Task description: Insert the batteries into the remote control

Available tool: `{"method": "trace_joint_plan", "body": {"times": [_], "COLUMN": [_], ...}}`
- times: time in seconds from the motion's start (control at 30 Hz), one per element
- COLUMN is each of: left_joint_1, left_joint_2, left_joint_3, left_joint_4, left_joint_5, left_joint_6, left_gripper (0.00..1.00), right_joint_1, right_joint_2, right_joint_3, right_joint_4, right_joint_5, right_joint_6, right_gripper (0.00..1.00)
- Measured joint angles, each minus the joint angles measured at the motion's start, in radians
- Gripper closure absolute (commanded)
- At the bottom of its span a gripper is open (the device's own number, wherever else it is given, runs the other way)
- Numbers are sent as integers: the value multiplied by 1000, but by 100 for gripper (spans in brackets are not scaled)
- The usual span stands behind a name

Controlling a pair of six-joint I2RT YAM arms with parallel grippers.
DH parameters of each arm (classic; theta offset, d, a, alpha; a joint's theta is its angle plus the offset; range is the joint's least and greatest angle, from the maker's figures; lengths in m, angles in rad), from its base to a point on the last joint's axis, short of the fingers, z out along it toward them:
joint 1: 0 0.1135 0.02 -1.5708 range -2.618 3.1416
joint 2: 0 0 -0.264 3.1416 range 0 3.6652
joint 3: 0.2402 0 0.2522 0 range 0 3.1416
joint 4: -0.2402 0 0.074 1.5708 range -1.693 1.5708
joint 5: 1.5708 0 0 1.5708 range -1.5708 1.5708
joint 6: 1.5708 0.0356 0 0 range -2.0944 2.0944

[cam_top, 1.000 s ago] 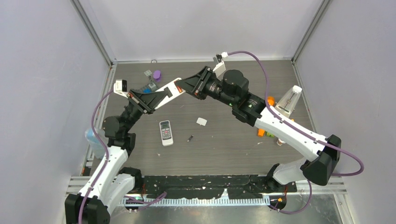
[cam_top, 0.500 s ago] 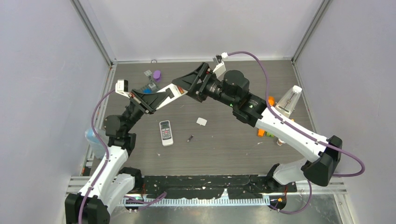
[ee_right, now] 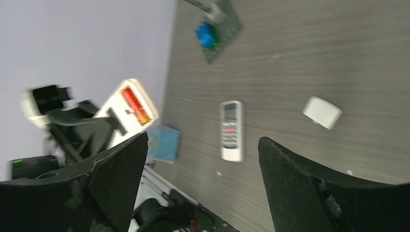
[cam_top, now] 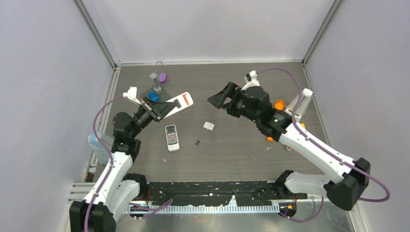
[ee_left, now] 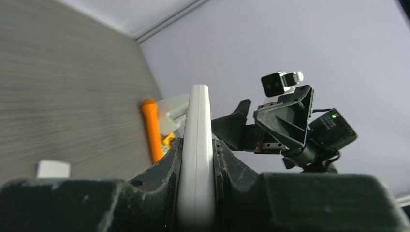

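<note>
Top external view: our left gripper point(cam_top: 162, 107) clamps the white slab-shaped remote control point(cam_top: 185, 98) aloft, opened back turned toward our right gripper point(cam_top: 218, 98), whose jaws gape wide and empty. Red-orange batteries point(ee_right: 136, 105) lie inside, presumably awaiting seating.

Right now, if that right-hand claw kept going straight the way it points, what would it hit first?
Probably the table, near the small remote lying there: the right gripper seems angled downward. The white remote clamped in the left gripper sits off to one side, though depth is unclear.
</note>
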Motion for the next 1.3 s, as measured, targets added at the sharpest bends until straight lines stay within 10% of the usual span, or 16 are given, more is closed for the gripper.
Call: {"method": "trace_joint_plan", "body": {"times": [0.57,1.3], "left_joint_1": [17,17], "left_joint_2": [-41,-97], "left_joint_3": [-16,-56], "left_joint_4": [-488,-517], "left_joint_5": [-208,-273], "left_joint_6": [356,389], "left_gripper": [100,100], "right_joint_1": [260,308], "right_joint_2": [622,890], "right_joint_3": [231,421], "right_joint_4": [-414,-590], "right_joint_5": [172,231], "right_joint_6": [219,410], "right_gripper": [35,61]}}
